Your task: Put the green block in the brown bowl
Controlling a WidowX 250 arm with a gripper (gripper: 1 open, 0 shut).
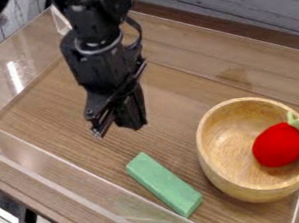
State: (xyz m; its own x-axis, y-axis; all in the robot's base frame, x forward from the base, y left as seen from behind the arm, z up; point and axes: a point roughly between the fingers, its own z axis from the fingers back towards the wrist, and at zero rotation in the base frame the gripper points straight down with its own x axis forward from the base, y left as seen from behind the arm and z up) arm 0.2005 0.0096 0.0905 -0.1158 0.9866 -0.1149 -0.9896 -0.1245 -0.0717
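The task looks to be at its start: nothing asked for is done. The flat, elongated mint-green block [164,184] lies on the light wooden desk [58,111], below the black fingers [120,132] in the view and a little to their right, well apart from them. The round tan wooden bowl [224,138] with a thick rim stands farther to their right, just beside the block. Inside it sits a red, round, fruit-like ball [278,145] with a green stem, which the task does not ask to move.

The fingers are closed together, with nothing visible between them. All that is left, as I judge it: open them, reach the block, grip it, lift it over the rim and release it in the bowl.
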